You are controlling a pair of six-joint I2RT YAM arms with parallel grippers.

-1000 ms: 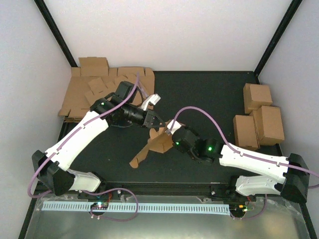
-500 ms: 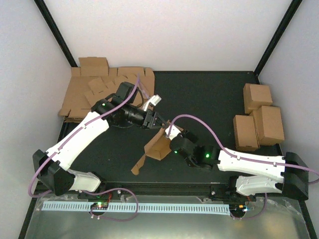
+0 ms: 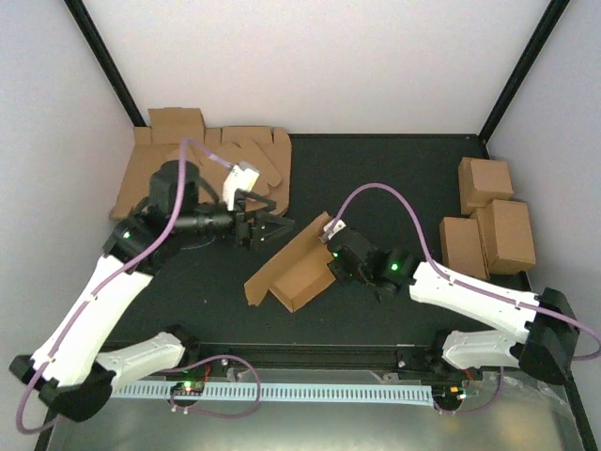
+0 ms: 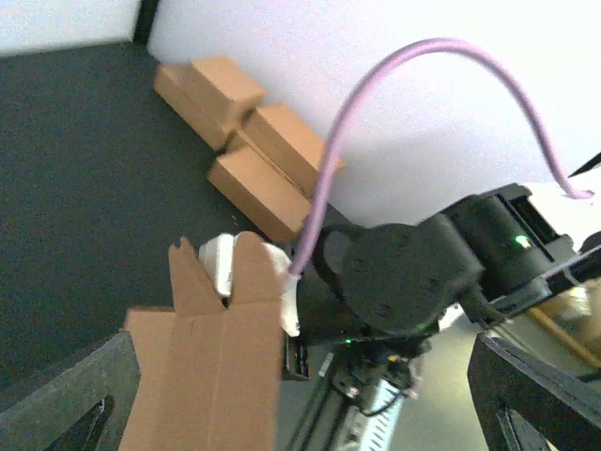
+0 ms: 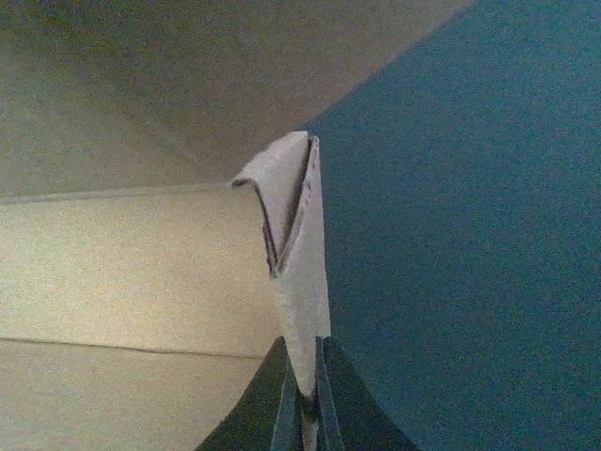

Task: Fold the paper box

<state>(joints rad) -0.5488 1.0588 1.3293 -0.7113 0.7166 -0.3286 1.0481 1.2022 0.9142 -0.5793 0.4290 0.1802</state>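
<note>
Left claw (image 3: 272, 216) hangs with its fingers (image 4: 66, 399) wide apart and nothing between them. In its own view both fingers are cut off at the bottom corners. Just to its right, between it and the right claw (image 3: 331, 250), lies the box (image 3: 293, 268) on the dark desk (image 3: 404, 178).

The right claw is clamped shut on a thin pale flap (image 5: 293, 282) at the box's far right end. From above, its fingertips are hidden under its own wrist. In its own view only the tips show at the bottom edge, and the cardboard behind them is a blur.

The box is partly folded and its long axis runs diagonally, from near the left claw's side up toward the right claw. The left wrist view cuts off its lower part, so only two pointed tabs at that end show clearly. Blanks (image 3: 169, 169) lie behind the left claw, and folded boxes (image 3: 493, 221) sit well beyond the right claw.
</note>
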